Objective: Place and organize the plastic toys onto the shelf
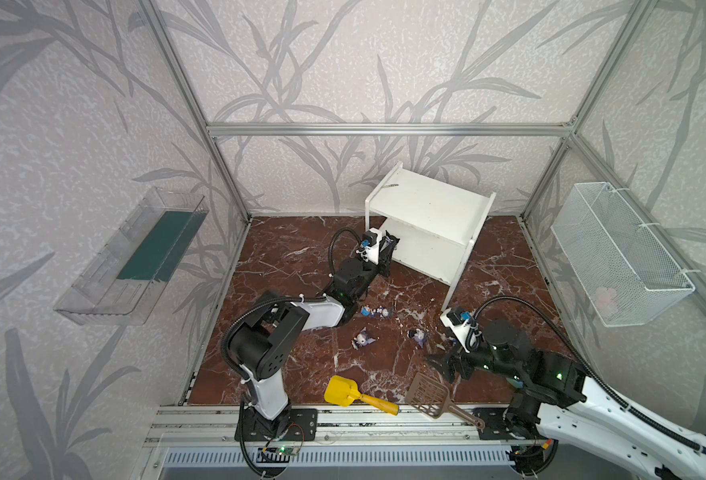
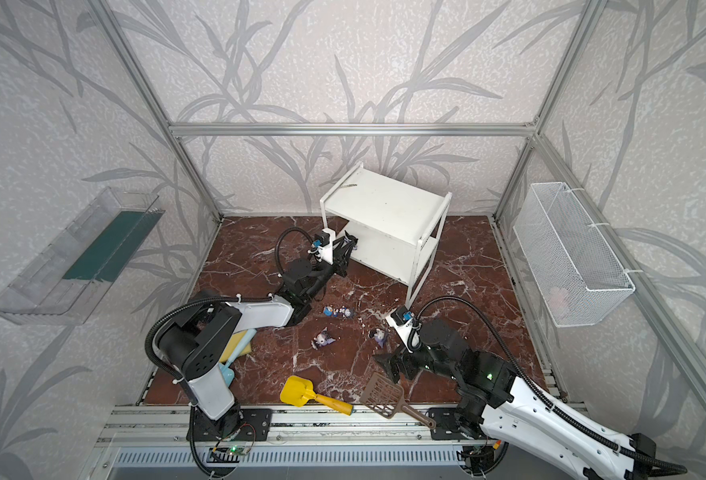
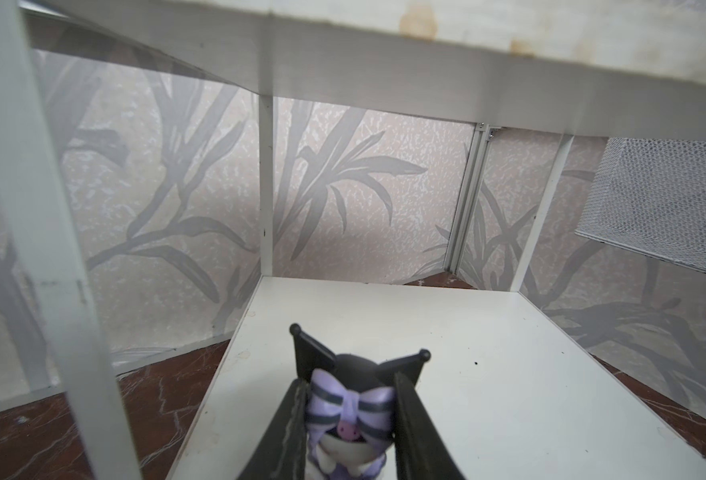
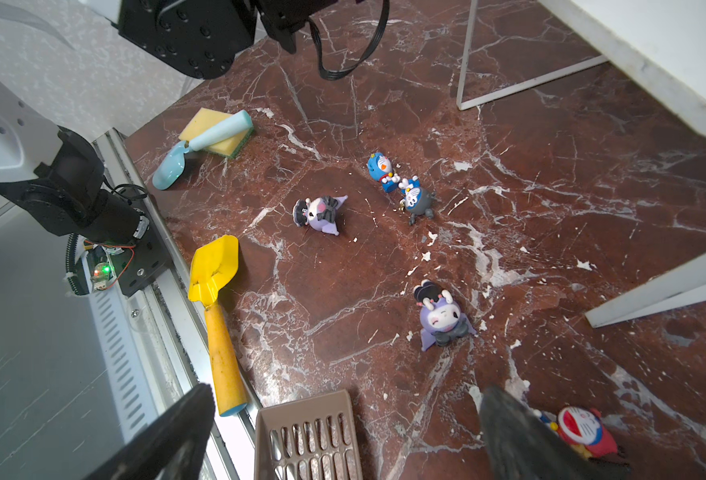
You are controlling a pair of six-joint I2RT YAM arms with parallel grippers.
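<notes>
My left gripper (image 3: 349, 415) is shut on a black-and-purple toy (image 3: 357, 370) with pointed ears, held just over the front of the lower tier (image 3: 488, 374) of the white shelf (image 1: 426, 199). In both top views this gripper (image 2: 349, 243) sits at the shelf's open left front. Two blue-and-white toys (image 1: 376, 311) lie together on the marble floor. Two purple ones (image 4: 320, 214) (image 4: 440, 320) lie nearer, and a red-headed one (image 4: 584, 430) rests beside my right finger. My right gripper (image 1: 442, 361) hovers open and empty above the floor.
A yellow scoop (image 1: 343, 390) and a brown slotted scoop (image 1: 430, 395) lie at the front edge. A sponge with a light-blue scoop (image 4: 214, 133) lies by the left arm's base. A wire basket (image 1: 621, 253) hangs on the right wall, a clear tray (image 1: 135, 253) on the left.
</notes>
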